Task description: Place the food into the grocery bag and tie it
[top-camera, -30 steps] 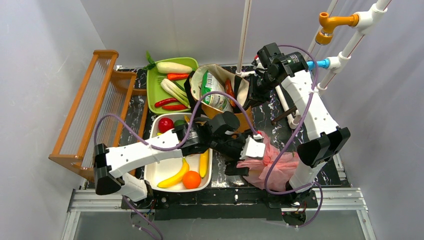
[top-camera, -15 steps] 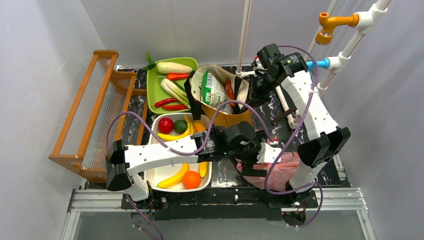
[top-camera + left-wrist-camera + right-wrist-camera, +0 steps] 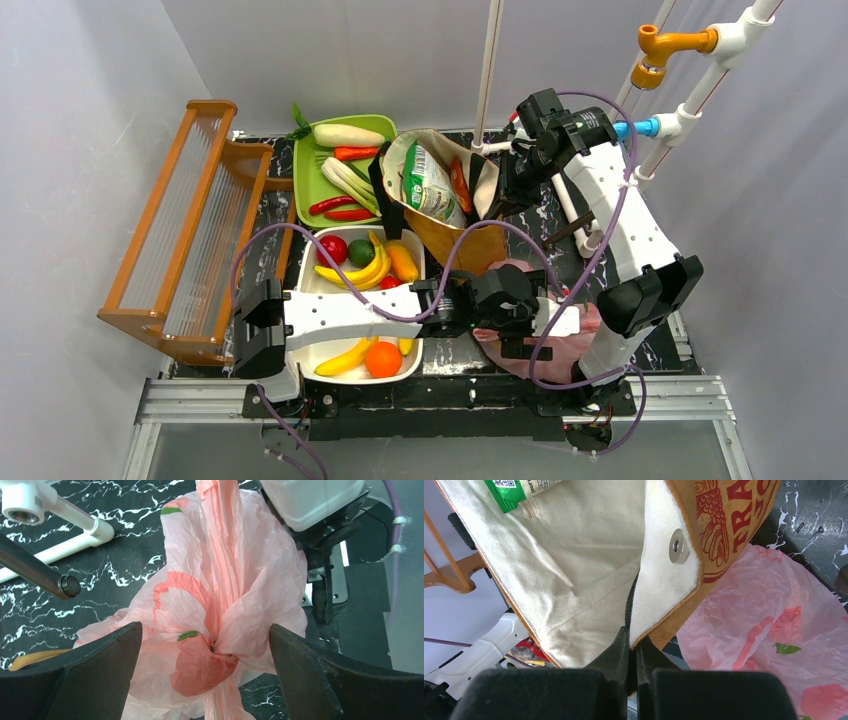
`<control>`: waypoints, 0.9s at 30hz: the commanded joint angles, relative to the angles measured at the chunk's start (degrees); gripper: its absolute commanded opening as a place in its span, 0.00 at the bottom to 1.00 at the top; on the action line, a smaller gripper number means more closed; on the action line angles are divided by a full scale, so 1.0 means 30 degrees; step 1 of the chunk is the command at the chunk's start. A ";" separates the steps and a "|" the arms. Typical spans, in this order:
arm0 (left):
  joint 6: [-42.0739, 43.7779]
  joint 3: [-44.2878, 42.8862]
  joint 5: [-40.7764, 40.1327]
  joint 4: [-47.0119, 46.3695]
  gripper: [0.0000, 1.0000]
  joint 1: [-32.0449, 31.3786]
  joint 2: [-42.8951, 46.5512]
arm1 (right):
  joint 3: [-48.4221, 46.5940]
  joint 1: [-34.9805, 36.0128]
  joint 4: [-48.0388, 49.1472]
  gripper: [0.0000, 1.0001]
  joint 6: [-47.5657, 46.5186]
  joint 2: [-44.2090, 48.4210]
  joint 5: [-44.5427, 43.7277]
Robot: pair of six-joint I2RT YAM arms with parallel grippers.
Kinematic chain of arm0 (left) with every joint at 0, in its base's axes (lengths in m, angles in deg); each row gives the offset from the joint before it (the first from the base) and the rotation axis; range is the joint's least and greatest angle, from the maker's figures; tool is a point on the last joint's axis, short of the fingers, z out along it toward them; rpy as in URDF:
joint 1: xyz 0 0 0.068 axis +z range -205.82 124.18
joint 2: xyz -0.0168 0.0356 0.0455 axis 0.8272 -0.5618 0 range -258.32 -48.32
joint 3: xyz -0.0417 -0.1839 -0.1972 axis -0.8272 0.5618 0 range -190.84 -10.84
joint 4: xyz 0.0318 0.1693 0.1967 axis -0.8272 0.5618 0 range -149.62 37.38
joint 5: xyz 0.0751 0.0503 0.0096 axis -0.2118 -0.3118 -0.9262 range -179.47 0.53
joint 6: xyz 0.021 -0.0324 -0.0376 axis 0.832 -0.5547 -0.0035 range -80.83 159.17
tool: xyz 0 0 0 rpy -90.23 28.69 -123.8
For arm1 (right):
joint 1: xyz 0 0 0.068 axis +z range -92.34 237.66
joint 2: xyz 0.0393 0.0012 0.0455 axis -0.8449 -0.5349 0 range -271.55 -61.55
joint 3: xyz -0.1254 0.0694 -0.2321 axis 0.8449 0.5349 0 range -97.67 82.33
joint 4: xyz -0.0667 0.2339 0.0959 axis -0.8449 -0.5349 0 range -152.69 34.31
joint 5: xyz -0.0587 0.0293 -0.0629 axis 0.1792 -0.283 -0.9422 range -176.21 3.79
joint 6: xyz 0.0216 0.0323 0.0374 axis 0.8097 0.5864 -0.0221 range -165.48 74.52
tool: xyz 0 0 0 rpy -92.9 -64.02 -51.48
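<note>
Both jaws of the left gripper (image 3: 205,645), spread astride the grocery bag (image 3: 220,605) by the table's (image 3: 130,500) near edge, could miss its thin twisted neck, while the right gripper (image 3: 631,680) pinched the brown bag (image 3: 574,580).

2 white arms (image 3: 340,310), black joints (image 3: 650,295), trailing purple cables (image 3: 270,230).

Overhead view: bright, even, diffuse light; I see only soft shadows, and verticals splay toward the corners. Left wrist view: grocery bag (image 3: 220,605) crisp, left gripper's fingers (image 3: 75,680) dark and softened. Right wrist view: right gripper's fingers (image 3: 539,695) blurred, in shadow.
</note>
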 commanded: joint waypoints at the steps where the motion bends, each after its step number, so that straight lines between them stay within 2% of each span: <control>1: -0.0573 -0.0035 -0.1403 -0.0246 0.98 -0.0035 -0.0208 | 0.0313 -0.0310 0.0450 0.01 -0.0529 0.0718 -0.0072; 4: -0.0822 0.0114 -0.2192 -0.0229 0.95 -0.0015 -0.0426 | 0.0665 -0.0454 0.0574 0.01 -0.0604 0.0995 -0.0026; 7: -0.0991 0.0199 -0.2124 -0.0237 0.86 -0.0008 -0.0518 | 0.1157 -0.0581 0.0834 0.01 -0.0595 0.1281 0.0186; 13: -0.1505 0.0252 -0.0656 0.0565 0.40 0.0317 -0.0709 | 0.1604 -0.0701 0.0993 0.01 -0.0597 0.1535 0.0308; 18: -0.1634 0.0306 -0.0673 0.0679 0.01 0.0342 -0.0425 | 0.1880 -0.0817 0.1101 0.01 -0.0599 0.1736 0.0300; 27: -0.1789 0.0062 -0.2244 0.2400 0.00 0.0367 0.1260 | 0.1761 -0.0854 0.1199 0.01 -0.0510 0.1824 0.0512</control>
